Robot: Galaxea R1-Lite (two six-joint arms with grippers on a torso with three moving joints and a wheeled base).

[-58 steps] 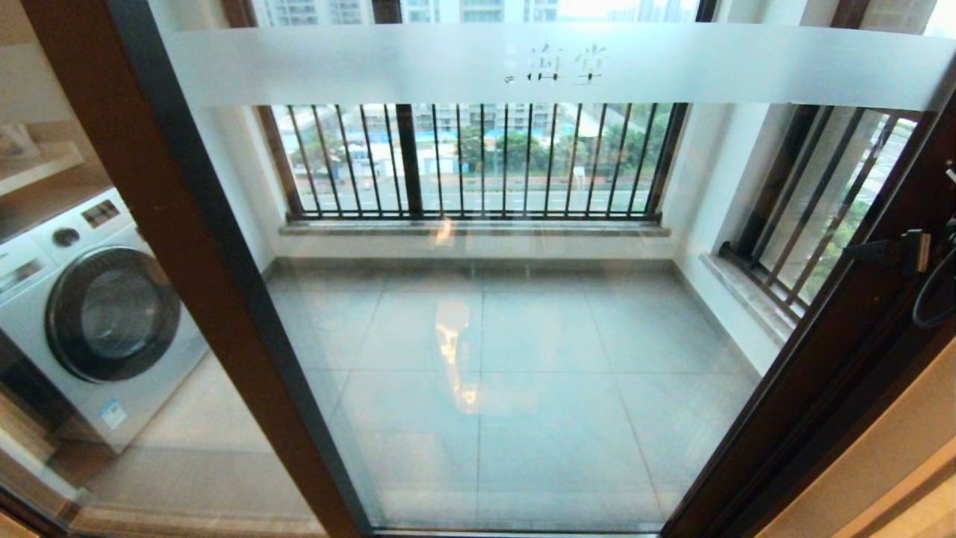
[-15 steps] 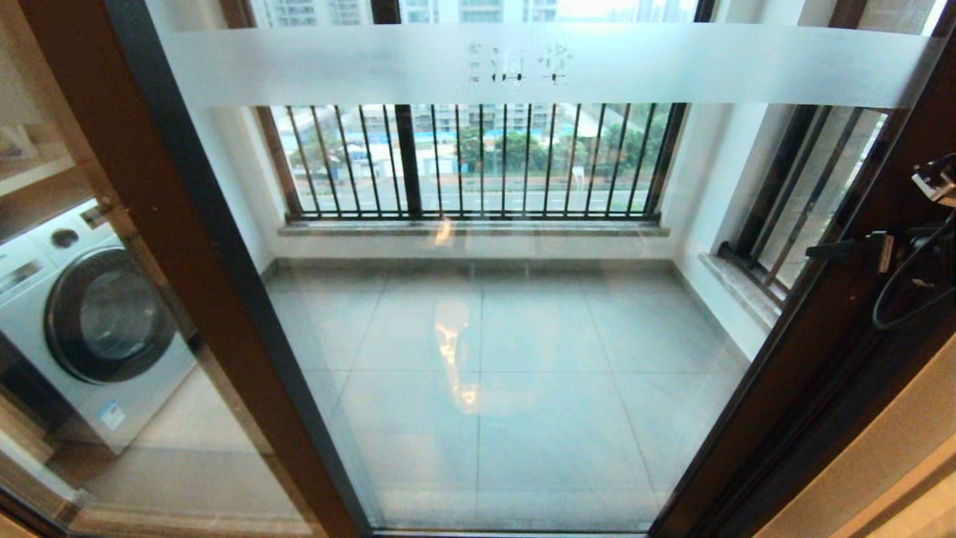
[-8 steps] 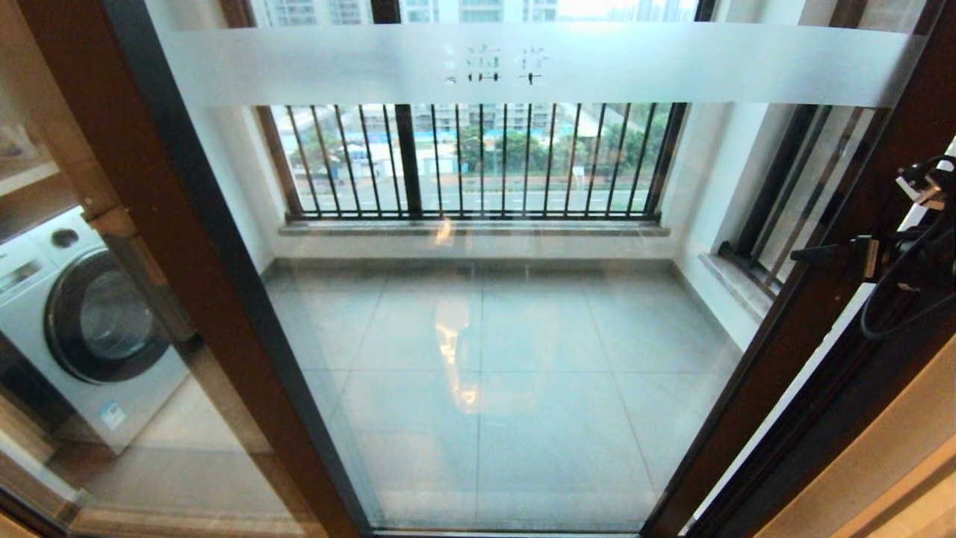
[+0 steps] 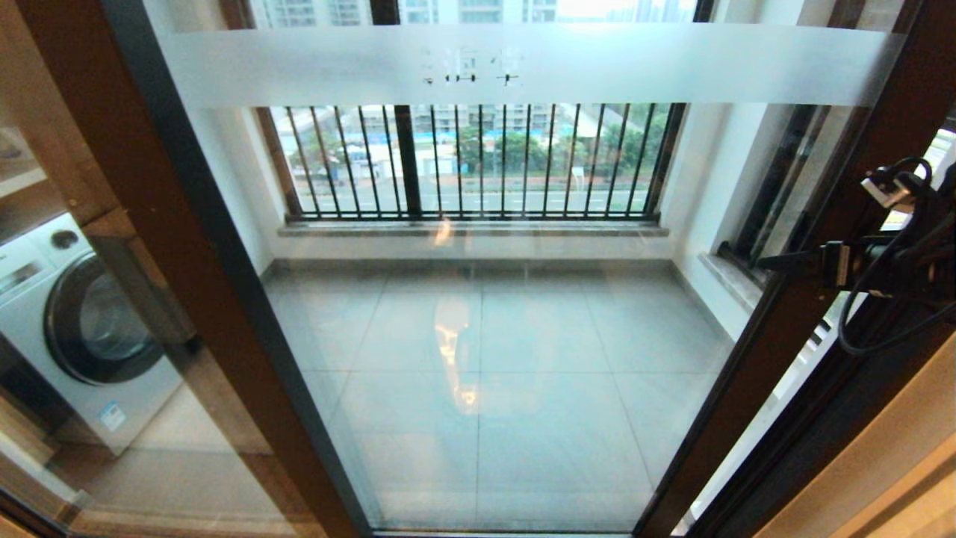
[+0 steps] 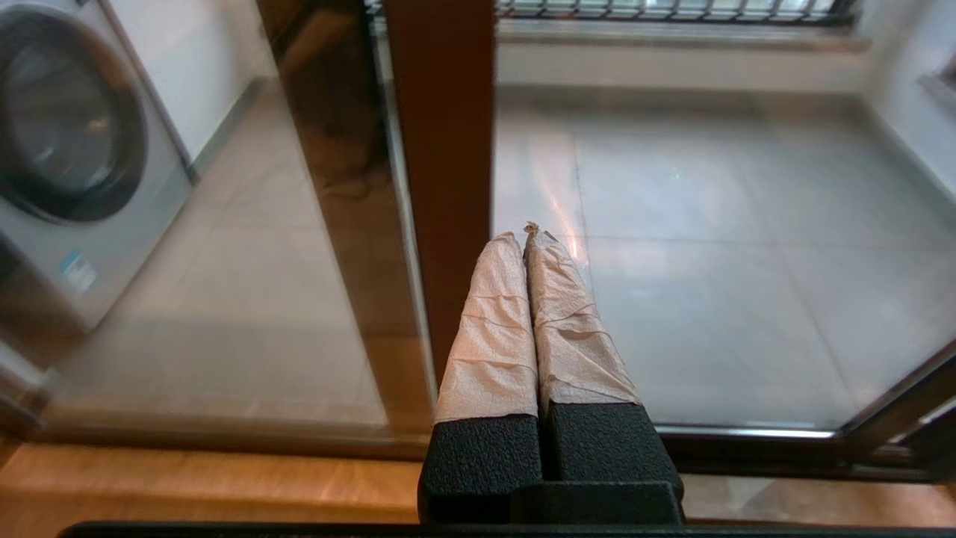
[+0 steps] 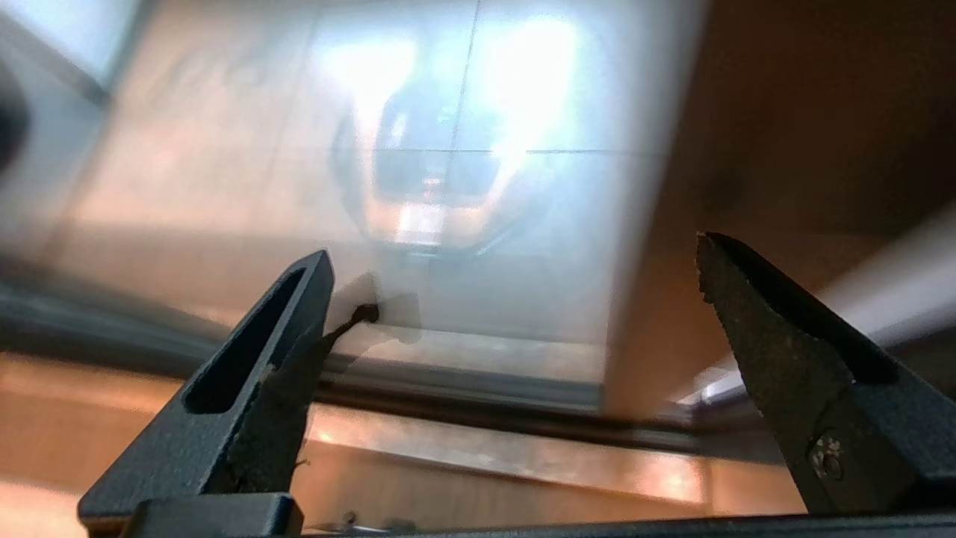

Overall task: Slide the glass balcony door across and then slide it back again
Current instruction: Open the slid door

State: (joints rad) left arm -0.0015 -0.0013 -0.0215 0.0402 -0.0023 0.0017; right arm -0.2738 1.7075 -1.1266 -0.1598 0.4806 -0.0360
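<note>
The glass balcony door [image 4: 485,336] fills the head view, its frosted band [image 4: 672,67] with Chinese characters running across the top. Its dark brown right stile [image 4: 754,373] stands off the door jamb, leaving a narrow gap at the right. My right gripper [image 4: 780,263] is at that stile, about mid-height. In the right wrist view the right gripper [image 6: 511,250] is open, its fingers wide apart with the stile [image 6: 665,299] between them. The handle slot is hidden. My left gripper [image 5: 525,233], with tape-wrapped fingers, is shut on nothing, low in front of a brown frame post [image 5: 444,149].
At the left a fixed brown-framed glass panel [image 4: 172,261] shows a white washing machine [image 4: 97,321] behind it. Beyond the glass lie the tiled balcony floor [image 4: 523,418] and black railings [image 4: 478,161]. The wooden floor and door track [image 5: 224,478] run along the bottom.
The door has slid to the left: the characters on the band and the right stile shifted left, and a gap opened at the right. My right gripper moved left with the stile.
</note>
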